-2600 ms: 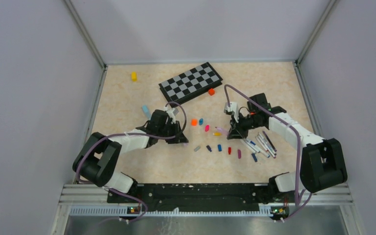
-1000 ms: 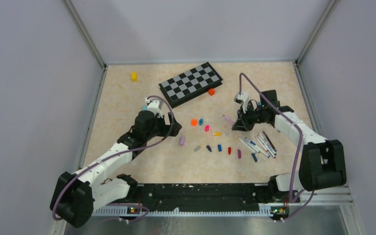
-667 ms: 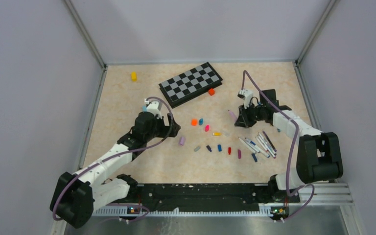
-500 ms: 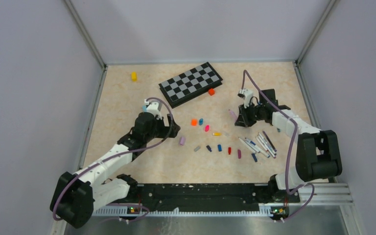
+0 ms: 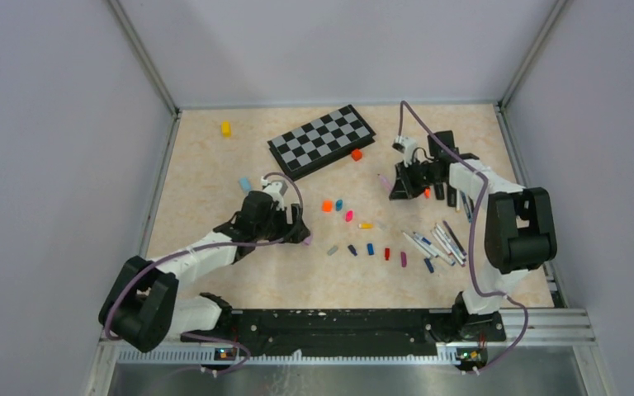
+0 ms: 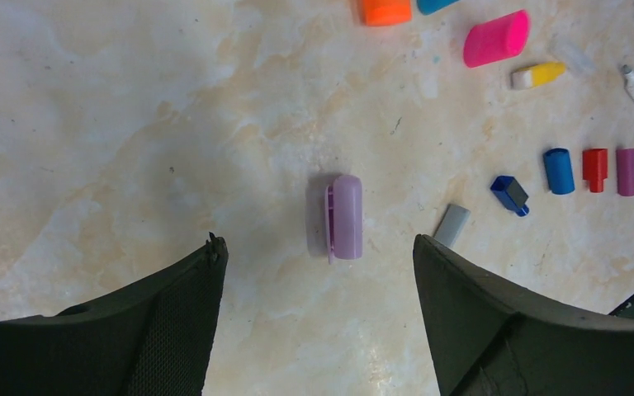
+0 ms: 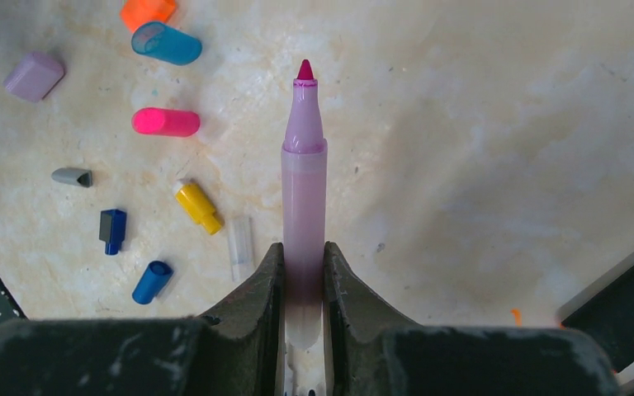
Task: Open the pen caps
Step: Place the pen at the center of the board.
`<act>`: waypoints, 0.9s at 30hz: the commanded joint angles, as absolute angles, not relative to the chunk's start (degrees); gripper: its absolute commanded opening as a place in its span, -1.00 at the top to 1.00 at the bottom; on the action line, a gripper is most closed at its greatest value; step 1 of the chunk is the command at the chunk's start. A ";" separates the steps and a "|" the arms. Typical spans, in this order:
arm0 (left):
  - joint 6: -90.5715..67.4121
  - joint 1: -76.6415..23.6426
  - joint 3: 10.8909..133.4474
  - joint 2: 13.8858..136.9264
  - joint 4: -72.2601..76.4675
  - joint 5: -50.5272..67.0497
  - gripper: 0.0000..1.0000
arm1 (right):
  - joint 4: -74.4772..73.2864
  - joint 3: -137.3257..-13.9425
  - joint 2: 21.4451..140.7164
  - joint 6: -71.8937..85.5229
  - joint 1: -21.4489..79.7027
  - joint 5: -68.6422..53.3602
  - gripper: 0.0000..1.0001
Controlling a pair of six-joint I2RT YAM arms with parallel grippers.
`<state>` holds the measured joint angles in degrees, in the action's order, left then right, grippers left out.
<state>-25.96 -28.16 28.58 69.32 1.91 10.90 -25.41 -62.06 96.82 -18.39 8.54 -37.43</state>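
Left gripper (image 6: 315,244) hovers low over the table (image 6: 115,124), jaws wide apart, gripping nothing. Lilac cap (image 6: 346,216) lies flat on the table between the two fingers, touching neither.

Right gripper (image 7: 303,250) is clamped tight on a pen (image 7: 304,165). The pen has a lilac barrel, its cap is off, and the bare dark pink tip points away from the wrist. In the top view the right gripper sits toward the far right of the table, right of the chessboard (image 5: 322,139). The pen is probably held off the surface, but the view is too small to be sure.

Loose caps lie mid-table between the arms: orange cap (image 6: 384,10), pink cap (image 6: 495,38), yellow cap (image 6: 538,75), grey cap (image 6: 451,224), navy cap (image 6: 510,195), blue cap (image 6: 558,171), red cap (image 6: 595,169), purple cap (image 6: 626,172). Light blue pen (image 5: 245,184) lies alone, just beyond the left gripper.

More pens (image 5: 439,241) lie in a loose bunch at right, beside the row of caps. Orange block (image 5: 357,154) is just beside the chessboard's near edge. Yellow block (image 5: 225,129) is far left, well apart.
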 commanded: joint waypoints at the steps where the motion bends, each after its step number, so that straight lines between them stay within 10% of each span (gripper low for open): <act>1: -26.71 -30.06 32.65 72.60 0.34 9.58 -0.67 | -28.07 -67.91 99.33 -21.17 10.62 -38.55 0.72; 16: -25.67 -37.52 40.72 84.99 -7.80 -1.73 -0.28 | -29.51 -76.24 104.34 -21.34 19.46 -36.41 0.73; 27: -25.85 -36.74 41.42 86.29 -12.15 -10.06 0.79 | -38.77 -92.97 116.57 -32.30 27.82 -26.46 0.68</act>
<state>-26.55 -37.85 41.28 86.63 -6.57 -3.20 -34.33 -85.49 112.92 -26.28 25.71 -31.05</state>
